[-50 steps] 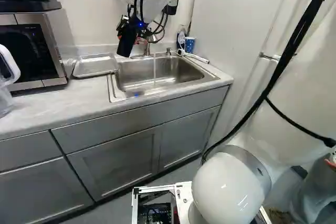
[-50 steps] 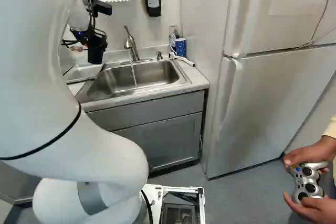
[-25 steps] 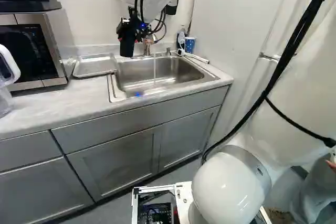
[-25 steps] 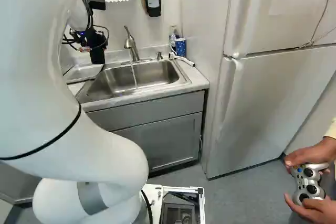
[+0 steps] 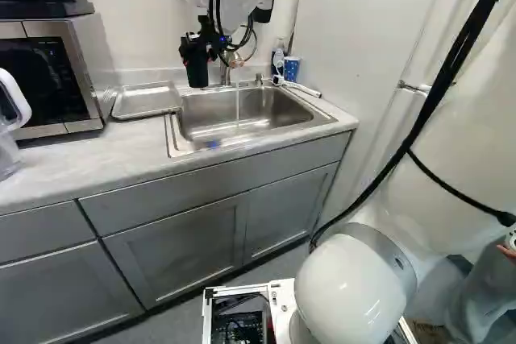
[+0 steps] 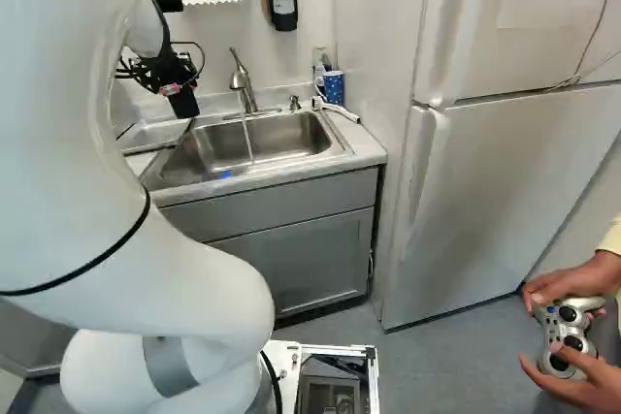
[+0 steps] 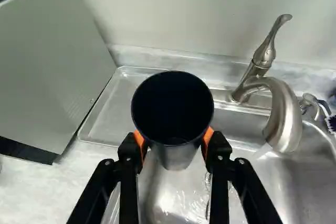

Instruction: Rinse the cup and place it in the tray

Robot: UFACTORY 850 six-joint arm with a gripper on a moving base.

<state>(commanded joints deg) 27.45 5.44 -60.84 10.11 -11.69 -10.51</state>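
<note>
Cup attitude: the dark cup (image 7: 172,111) has turned with the wrist over the last second; in the left base view its lean gives way to near vertical, while in the right base view its foot now angles toward the sink (image 6: 267,168).
Base: no movement.
Meaning for task: the turn probably levels the cup for transfer; whether rinsing is complete cannot be confirmed.
Cup position: raised above the sink's tray-side end, between the two fingers, mouth facing back toward the wrist camera.
Gripper: the gripper (image 7: 174,142) pinches the cup from two sides, orange pads (image 7: 140,141) against its wall.
Water: a stream (image 5: 237,105) falls from the faucet (image 7: 283,116) into the sink; the cup is to the tray side of it, not under it.
Tray: the metal tray (image 5: 145,101) lies on the counter (image 5: 121,147) beside the sink, on the side of the microwave (image 5: 60,74); no cup is in it.
Next move: if rinsing is complete, carry the cup from the sink to the tray, lower it upright, then release. If not, return it to the stream.
Risk: a tilted foot could catch the tray's rim, and the smooth wall, if wet, may slip in the pads.
</note>
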